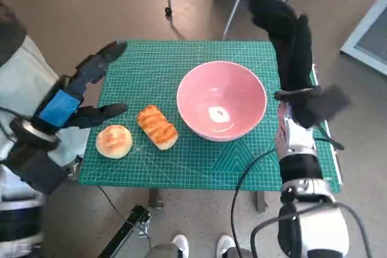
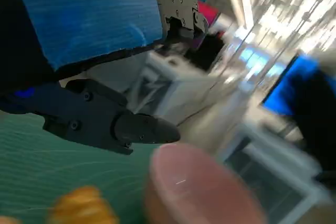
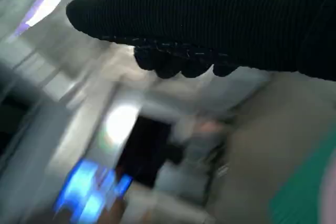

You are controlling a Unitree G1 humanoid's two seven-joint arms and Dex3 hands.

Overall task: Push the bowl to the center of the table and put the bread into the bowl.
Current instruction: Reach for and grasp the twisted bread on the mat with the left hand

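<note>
A pink bowl [image 1: 221, 100] stands empty on the green mat [image 1: 151, 67], right of the middle; in the left wrist view the bowl [image 2: 199, 190] is a pink blur. Two breads lie left of it: a long glazed loaf [image 1: 157, 126] [image 2: 84, 205] and a round bun [image 1: 113, 141]. My left hand [image 1: 81, 92] hovers over the mat's left edge, fingers spread, holding nothing, well above the level of the bun. My right hand [image 1: 289, 34] is raised off the table by the bowl's right side, fingers stretched out and empty; the glove [image 3: 210, 19] shows as a dark band.
The mat covers the small table [image 1: 329, 155] almost to its edges. Metal legs and a caster [image 1: 167, 10] stand on the floor behind the table. Cables [image 1: 242, 185] hang by my right arm. A person's shoes [image 1: 202, 246] show at the near side.
</note>
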